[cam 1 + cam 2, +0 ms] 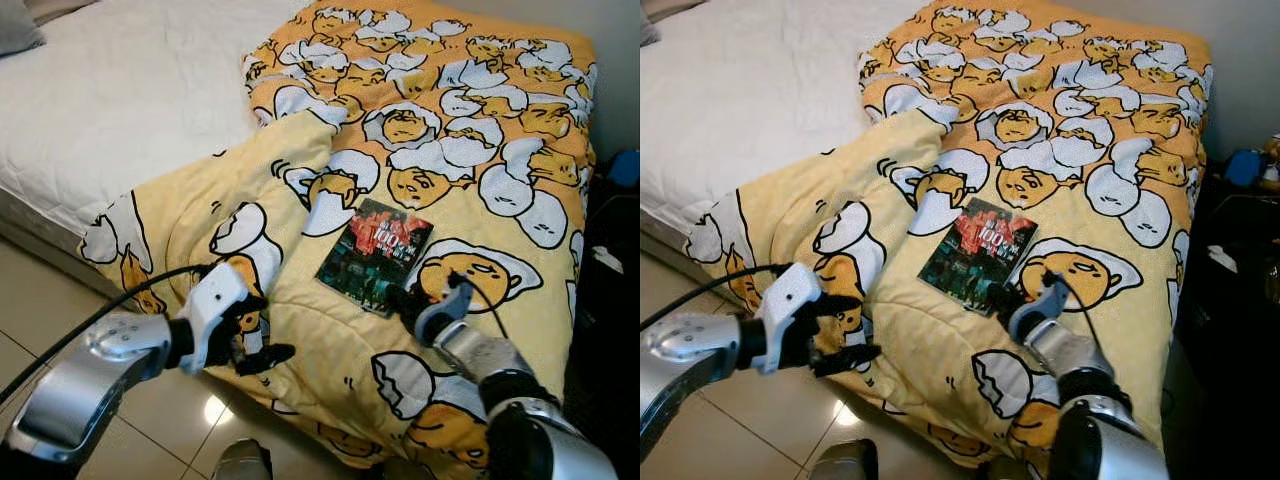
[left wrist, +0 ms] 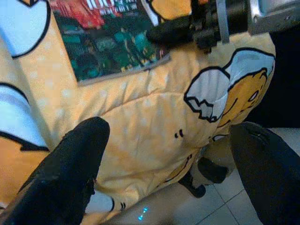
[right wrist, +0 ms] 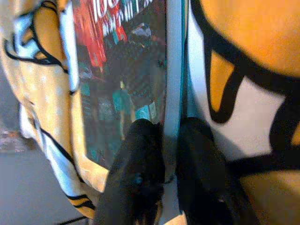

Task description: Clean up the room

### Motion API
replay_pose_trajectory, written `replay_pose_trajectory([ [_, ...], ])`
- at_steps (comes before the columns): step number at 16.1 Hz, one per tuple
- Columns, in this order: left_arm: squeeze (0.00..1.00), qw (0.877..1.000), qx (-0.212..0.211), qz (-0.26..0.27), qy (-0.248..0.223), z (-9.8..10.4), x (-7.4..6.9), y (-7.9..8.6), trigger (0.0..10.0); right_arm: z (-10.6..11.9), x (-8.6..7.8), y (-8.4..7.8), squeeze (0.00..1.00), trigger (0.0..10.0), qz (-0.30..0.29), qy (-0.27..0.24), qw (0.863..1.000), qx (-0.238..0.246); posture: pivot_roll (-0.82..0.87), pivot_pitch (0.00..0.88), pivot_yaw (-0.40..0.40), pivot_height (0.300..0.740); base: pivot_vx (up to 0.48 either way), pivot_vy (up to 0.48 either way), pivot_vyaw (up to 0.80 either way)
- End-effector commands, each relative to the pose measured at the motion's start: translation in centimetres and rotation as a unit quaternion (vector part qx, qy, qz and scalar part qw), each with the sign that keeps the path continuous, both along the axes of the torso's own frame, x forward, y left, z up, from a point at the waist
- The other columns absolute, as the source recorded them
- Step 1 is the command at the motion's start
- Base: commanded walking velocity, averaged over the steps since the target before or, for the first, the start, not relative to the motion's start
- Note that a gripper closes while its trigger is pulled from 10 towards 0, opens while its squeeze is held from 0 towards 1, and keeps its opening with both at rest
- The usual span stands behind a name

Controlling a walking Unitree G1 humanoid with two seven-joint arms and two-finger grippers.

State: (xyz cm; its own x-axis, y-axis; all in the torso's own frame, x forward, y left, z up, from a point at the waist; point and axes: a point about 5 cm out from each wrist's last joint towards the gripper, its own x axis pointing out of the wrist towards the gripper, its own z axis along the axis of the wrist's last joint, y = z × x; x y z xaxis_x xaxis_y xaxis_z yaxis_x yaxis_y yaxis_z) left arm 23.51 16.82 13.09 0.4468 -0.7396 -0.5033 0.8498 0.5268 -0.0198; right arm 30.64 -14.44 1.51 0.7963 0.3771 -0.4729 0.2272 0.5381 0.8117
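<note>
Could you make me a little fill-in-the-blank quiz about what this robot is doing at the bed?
1. The book lies on a yellow ____ with a cartoon egg print.
2. The right gripper has its jaws closed on the book's ____.
3. The left gripper, jaws ____, hangs by the blanket's hanging edge, holding nothing.
4. Beside the blanket the mattress is ____ in colour.

Missing words: blanket; edge; open; white
</note>
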Motion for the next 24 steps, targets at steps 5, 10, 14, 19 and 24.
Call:
replay_pose_trajectory([
  [5, 0.00, 1.000, 0.006, 0.000, 0.003, 0.1, -0.3, 0.3, 10.0, -0.3, 0.4, 0.8, 1.00, 10.0, -0.010, 0.014, 1.000, -0.020, 0.25, 0.129, -0.012, 0.740, 0.000, 0.000, 0.00],
  [10, 0.00, 1.000, 0.012, -0.002, 0.010, 0.0, -0.7, 0.4, 10.0, -1.3, -0.1, 1.5, 0.00, 10.0, -0.013, 0.043, 0.997, -0.061, 0.26, 0.140, -0.013, 0.740, 0.000, 0.000, 0.00],
  [14, 0.00, 1.000, 0.015, -0.007, 0.013, -0.2, -0.6, 0.1, 10.0, -1.9, -0.6, 2.4, 0.00, 10.0, 0.001, 0.043, 0.996, -0.076, 0.26, 0.142, -0.002, 0.740, 0.000, 0.000, 0.00],
  [19, 0.00, 1.000, 0.013, -0.009, 0.011, -0.1, -0.4, 0.0, 10.0, 1.2, 2.0, 3.4, 0.00, 2.3, -0.057, -0.046, 0.997, 0.039, 0.26, 0.138, 0.003, 0.740, 0.000, 0.000, 0.00],
  [24, 0.00, 1.000, 0.011, -0.008, 0.011, -0.1, -0.4, -0.1, 10.0, 1.9, 2.4, 4.3, 0.00, 0.0, -0.052, -0.063, 0.995, 0.058, 0.26, 0.137, -0.001, 0.740, 0.000, 0.000, 0.00],
])
